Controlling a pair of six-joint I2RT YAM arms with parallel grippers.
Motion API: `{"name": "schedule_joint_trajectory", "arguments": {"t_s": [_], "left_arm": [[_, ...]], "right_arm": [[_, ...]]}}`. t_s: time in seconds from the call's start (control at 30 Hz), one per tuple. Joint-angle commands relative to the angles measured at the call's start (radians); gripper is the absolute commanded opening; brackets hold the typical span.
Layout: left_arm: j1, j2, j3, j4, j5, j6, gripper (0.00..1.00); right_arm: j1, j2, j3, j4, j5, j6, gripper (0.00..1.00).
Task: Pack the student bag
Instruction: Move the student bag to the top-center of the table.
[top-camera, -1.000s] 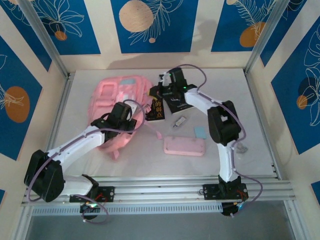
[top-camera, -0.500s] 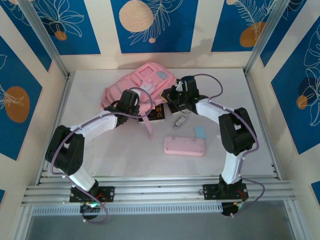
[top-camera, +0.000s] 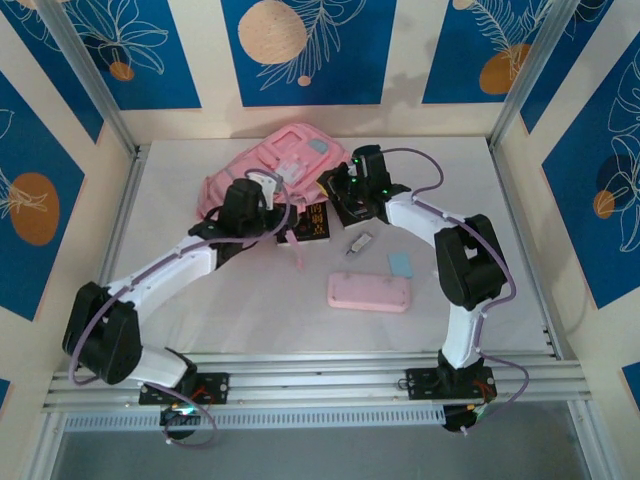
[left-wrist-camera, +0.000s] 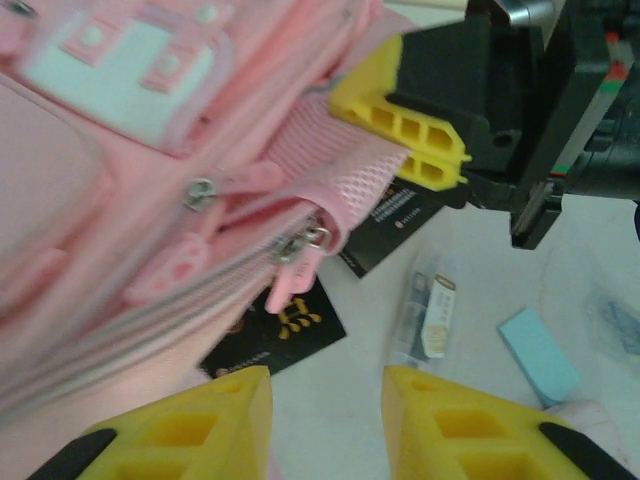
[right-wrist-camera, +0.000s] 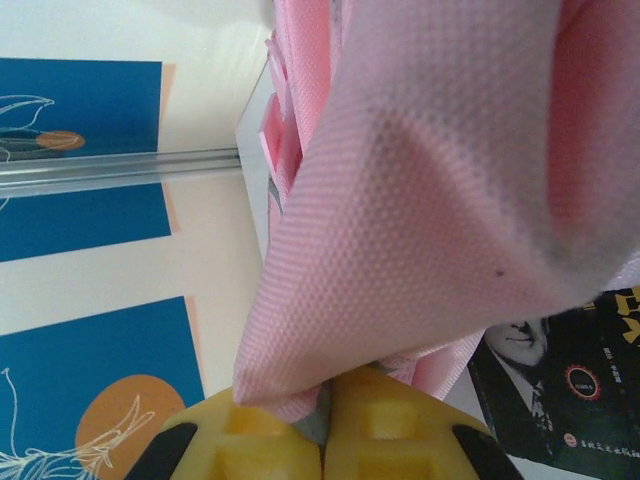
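Observation:
The pink student bag (top-camera: 280, 160) lies tilted at the back of the table, its zipped front (left-wrist-camera: 150, 170) close in the left wrist view. My right gripper (top-camera: 338, 190) is shut on a fold of the bag's pink mesh fabric (right-wrist-camera: 430, 200) at its right edge; from the left wrist I see those yellow fingers (left-wrist-camera: 410, 120) pinching the cloth. My left gripper (left-wrist-camera: 326, 425) stands open just beside the bag's lower edge, over a black book, with nothing between its fingers. A black book (top-camera: 316, 220) pokes out from under the bag.
On the white table lie a flat pink pencil case (top-camera: 368, 292), a pale blue eraser (top-camera: 400, 264) and a small packaged item (top-camera: 358, 243). Metal frame rails and patterned walls close in the table on three sides.
The bag has been dragged from the left-middle toward the back and tipped up. The right gripper moved with its edge; the left gripper has swung up to the bag's lower side.

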Motion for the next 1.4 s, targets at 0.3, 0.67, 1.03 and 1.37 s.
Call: {"name": "schedule_joint_trajectory", "arguments": {"t_s": [0.3, 0.67, 1.03, 1.37], "left_arm": [[-0.030, 0.204, 0.044, 0.167, -0.149, -0.054, 0.25], [-0.005, 0.338, 0.149, 0.282, -0.268, 0.008, 0.41], [0.016, 0.341, 0.183, 0.269, -0.196, 0.024, 0.00], [0.070, 0.211, 0.061, 0.058, -0.048, 0.123, 0.00]], "right_arm": [[0.011, 0.009, 0.030, 0.063, -0.065, 0.122, 0.00], [0.005, -0.005, -0.028, 0.125, -0.138, 0.200, 0.00], [-0.021, 0.003, -0.044, 0.155, -0.163, 0.201, 0.00], [-0.086, 0.014, -0.050, 0.130, -0.166, 0.095, 0.00]]}}
